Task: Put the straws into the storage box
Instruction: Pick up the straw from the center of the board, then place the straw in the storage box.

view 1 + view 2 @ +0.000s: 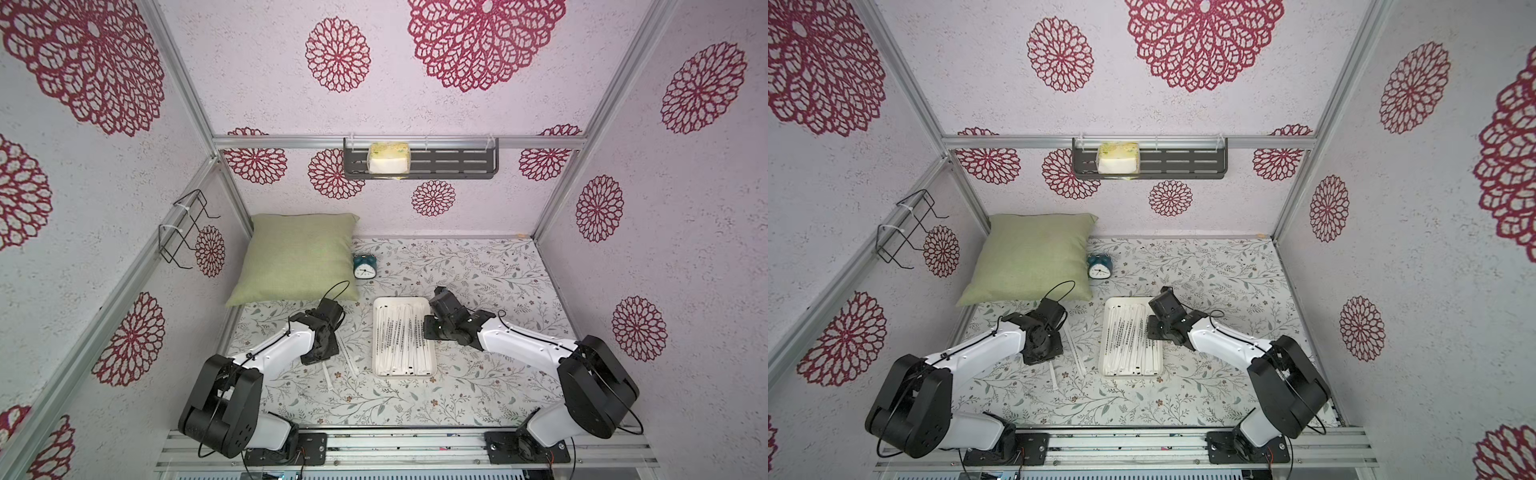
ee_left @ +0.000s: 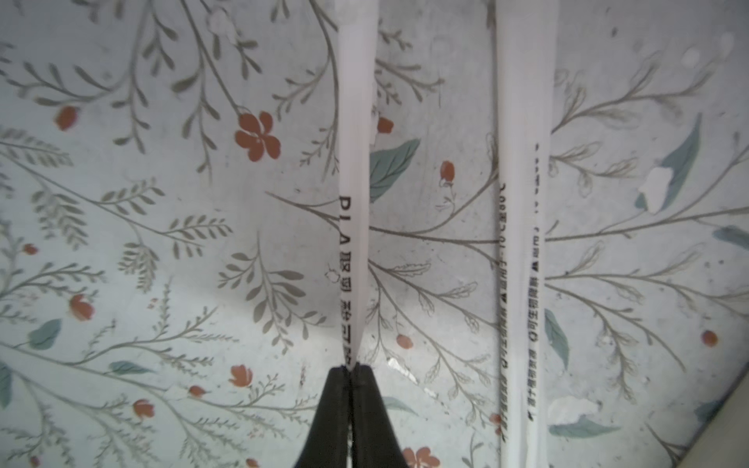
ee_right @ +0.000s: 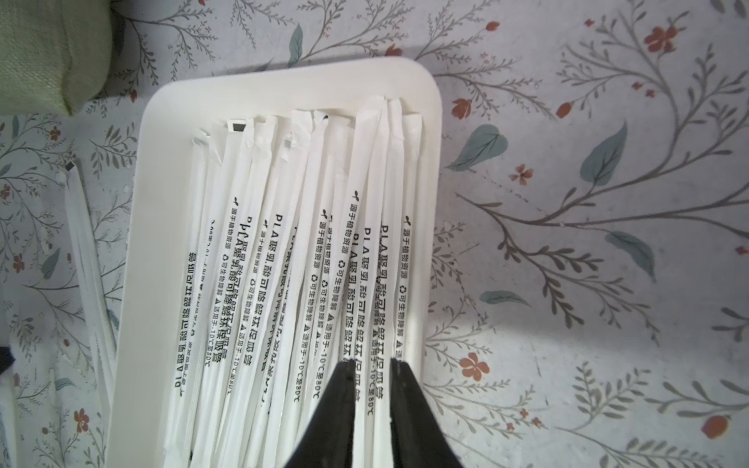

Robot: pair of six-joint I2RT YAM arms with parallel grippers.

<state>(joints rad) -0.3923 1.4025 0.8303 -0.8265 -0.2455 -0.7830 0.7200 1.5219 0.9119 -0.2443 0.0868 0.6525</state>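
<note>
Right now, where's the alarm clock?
In both top views the alarm clock stands beside the green pillow's right edge, beyond the storage box.

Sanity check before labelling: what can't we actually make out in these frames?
Straw count: straws overlap in the storage box in the right wrist view; too small in both top views.
Left jaws: hidden under the wrist in both top views; the left wrist view shows them shut on a straw, its far end cut off by the frame edge.
Alarm clock reading: too small.
Shelf package contents: blurred.
</note>
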